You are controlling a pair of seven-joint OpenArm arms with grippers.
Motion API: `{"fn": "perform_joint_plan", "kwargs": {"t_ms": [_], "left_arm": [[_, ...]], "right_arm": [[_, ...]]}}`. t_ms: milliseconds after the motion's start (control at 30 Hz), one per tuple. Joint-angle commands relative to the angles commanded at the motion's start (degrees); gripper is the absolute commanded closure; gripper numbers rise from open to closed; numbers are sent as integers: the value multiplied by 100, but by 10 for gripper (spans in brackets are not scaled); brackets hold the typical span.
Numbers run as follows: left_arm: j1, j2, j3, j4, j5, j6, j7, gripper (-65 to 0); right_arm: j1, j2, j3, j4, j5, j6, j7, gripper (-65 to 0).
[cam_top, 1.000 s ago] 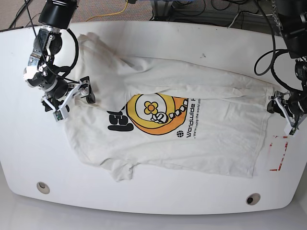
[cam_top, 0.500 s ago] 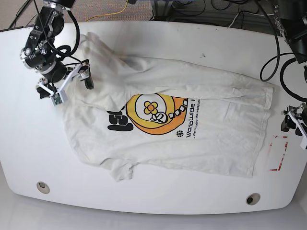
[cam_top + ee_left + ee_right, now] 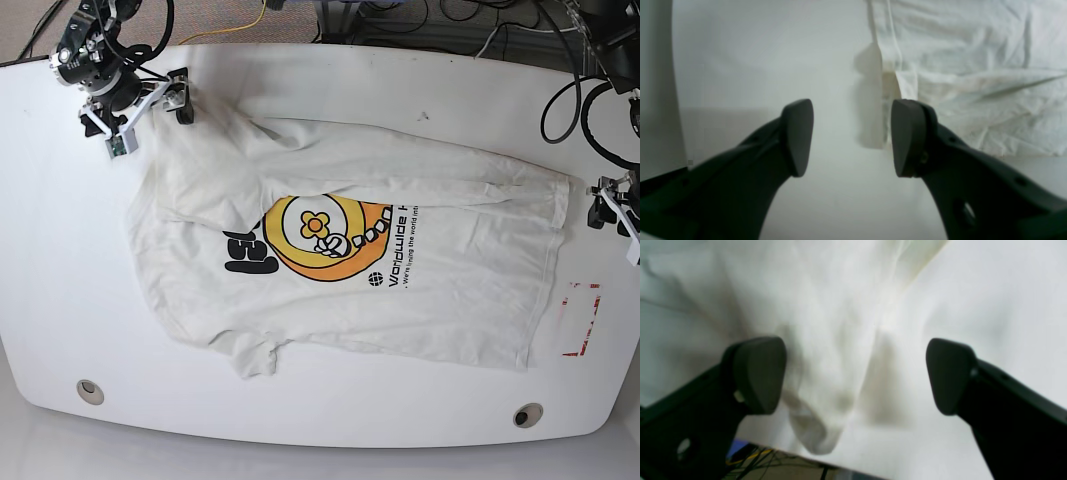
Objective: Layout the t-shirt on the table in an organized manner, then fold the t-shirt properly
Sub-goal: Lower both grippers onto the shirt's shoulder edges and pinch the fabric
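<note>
T-shirt point(image 3: 400, 270) spread on table point(image 3: 300, 70), sleeve beneath open right end effector point(image 3: 855, 375), hem beside open left end effector point(image 3: 851, 136)

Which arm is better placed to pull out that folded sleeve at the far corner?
The right hand: it is open, directly over the bunched sleeve of the t-shirt. The left hand sits open by the hem.

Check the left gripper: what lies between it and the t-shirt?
Only bare table. In the base view the open left gripper sits just off the t-shirt hem; the left wrist view shows white tabletop between them.
</note>
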Motion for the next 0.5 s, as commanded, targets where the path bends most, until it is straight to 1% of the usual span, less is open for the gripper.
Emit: {"fn": "perform_joint_plan", "kwargs": {"t_ms": [100,200,267,300,367,400,433,467,500], "left_arm": [[44,35,-123,9,0,0,0,-346],[44,35,-149,0,0,0,0,-346],[44,35,-149,0,0,0,0,-346],[44,35,-149,0,9,0,0,-346],[44,35,-149,0,18,0,0,-346],[44,35,-149,0,26,0,0,-346],[44,35,-149,-9,26,0,0,-346],[44,35,-149,-9,26,0,0,-346],[44,35,-149,-9,26,0,0,-346]], "right_arm": [[-70,-9,9,-35,0,0,9,-650],[-53,-141,9,-88,-44,0,18,-650],[-26,-158,9,-158,-44,0,18,-640],[-18,-158,0,-246,-44,0,26,-593],[0,-158,0,-360,-44,0,26,-531],[70,-158,0,-448,-44,0,26,-484],[88,-158,0,-484,-44,0,26,-463],[141,-158,0,-607,-44,0,26,-407],[158,-158,0,-668,-44,0,26,-377]]}}
